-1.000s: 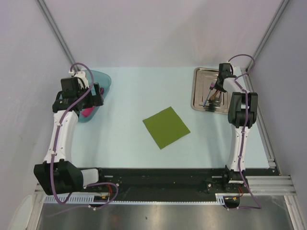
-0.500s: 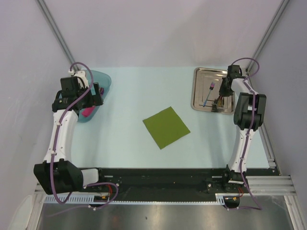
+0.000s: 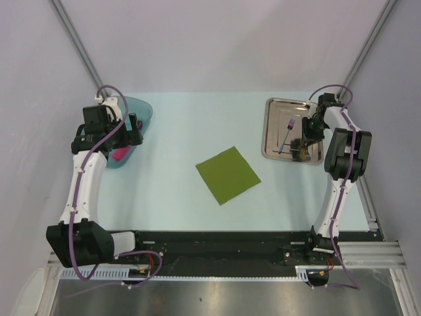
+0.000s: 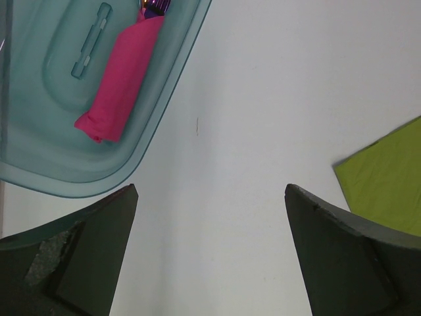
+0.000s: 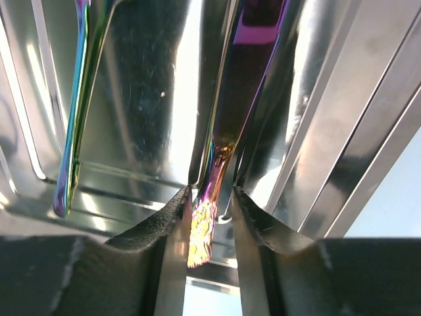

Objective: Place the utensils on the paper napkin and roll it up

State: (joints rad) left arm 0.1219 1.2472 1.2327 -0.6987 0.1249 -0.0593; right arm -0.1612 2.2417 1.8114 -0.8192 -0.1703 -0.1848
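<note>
At the near edge of the table [image 3: 184, 125] stand the two arm bases, and just beyond them, about midway across, the paper napkin [image 3: 227, 174] lies flat and bare on the pale surface, turned like a diamond, well apart from both grippers. Its olive-green corner also shows at the right edge of the left wrist view [image 4: 388, 174]. Farther back on the left, the left gripper [image 3: 131, 128] hangs over the table with its jaws spread wide and nothing between them [image 4: 210, 191]; bare table shows in the gap. Just beside it is the teal plastic tub [image 3: 141, 108], whose rounded rim fills the upper left of the wrist view [image 4: 39, 145], with a pink roll [image 4: 122, 85] lying inside and a shiny purple tip at the roll's far end. At the far right sits the steel tray [image 3: 271, 125], and the right gripper [image 3: 304, 141] reaches down into its near right part. Both utensils are in the tray. The first utensil [image 3: 287, 135] lies loose on the tray floor, slanted, left of the gripper; in the right wrist view it is the slim blue-green strip at the left [image 5: 72, 131]. The second utensil [image 5: 223, 131], purple running to orange at its end, passes between the right gripper's fingers [image 5: 210, 197], which stand slightly open around it, with the tray's ridged wall [image 5: 342, 131] reflecting behind. I cannot tell whether this piece is lifted or rests on the tray.
</note>
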